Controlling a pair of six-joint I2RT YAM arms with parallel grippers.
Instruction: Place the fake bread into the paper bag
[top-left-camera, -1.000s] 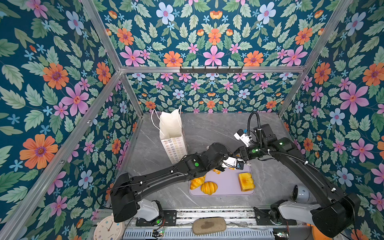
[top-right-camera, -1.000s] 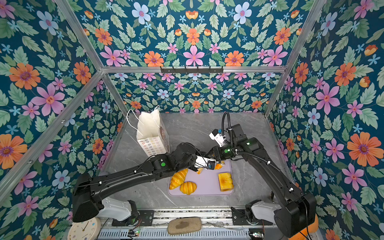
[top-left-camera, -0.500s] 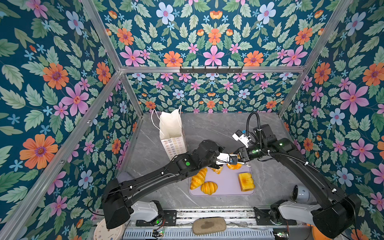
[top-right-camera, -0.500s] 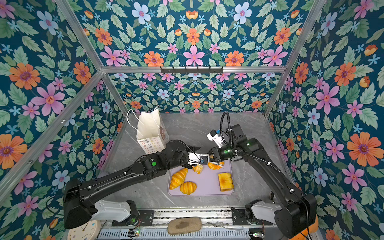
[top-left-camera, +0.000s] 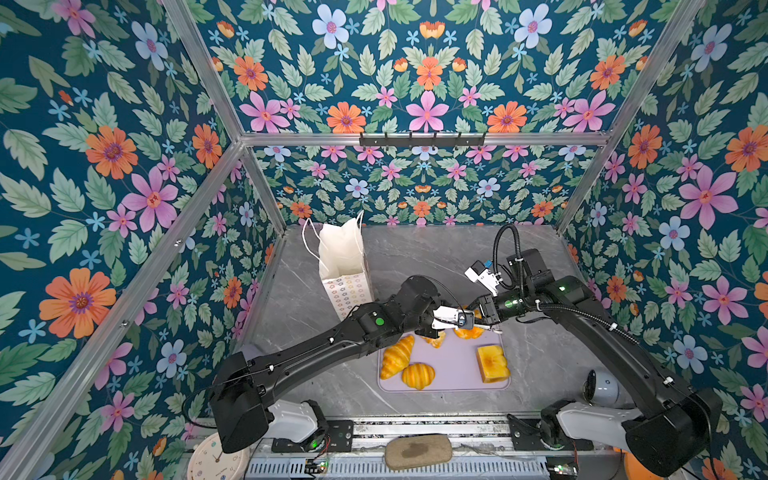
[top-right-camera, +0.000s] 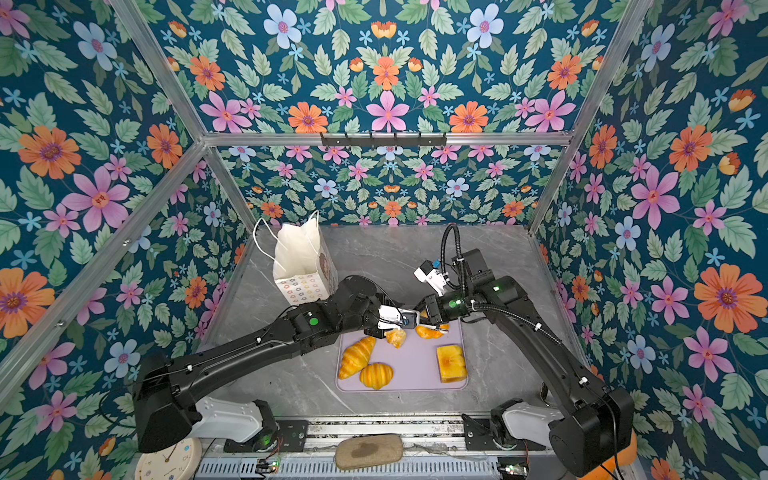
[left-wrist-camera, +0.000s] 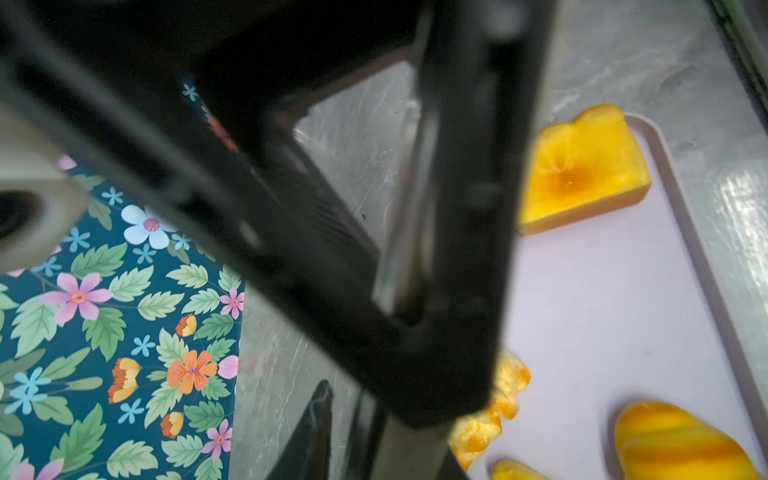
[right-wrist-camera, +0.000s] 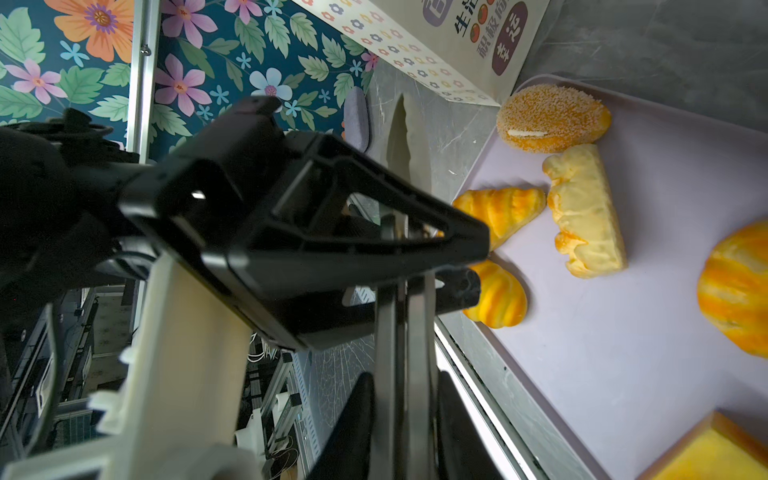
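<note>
The fake bread lies on a lavender tray (top-left-camera: 453, 376): two croissants (top-left-camera: 397, 355) (top-left-camera: 417, 376), toast (top-left-camera: 492, 363), a flaky twist (right-wrist-camera: 586, 212), a round bun (top-left-camera: 467, 332) and a speckled bun (right-wrist-camera: 552, 118). The paper bag (top-left-camera: 340, 262) stands upright behind the tray's left corner. My left gripper (top-left-camera: 430, 331) (left-wrist-camera: 353, 399) hovers over the tray's back edge beside the twist, jaws a narrow gap apart with metal tongs between them. My right gripper (top-left-camera: 482, 318) (right-wrist-camera: 406, 232) crosses it there, closed on the tongs.
Flowered walls close in the marble table on three sides. At the front rail lie a tan pad (top-left-camera: 417, 451) and a clock (top-left-camera: 212, 461). A small grey-white device (top-left-camera: 600, 388) stands at the front right of the tray.
My left gripper edged toward the tray's back edge, right up against the right gripper. The right arm has hardly moved.
</note>
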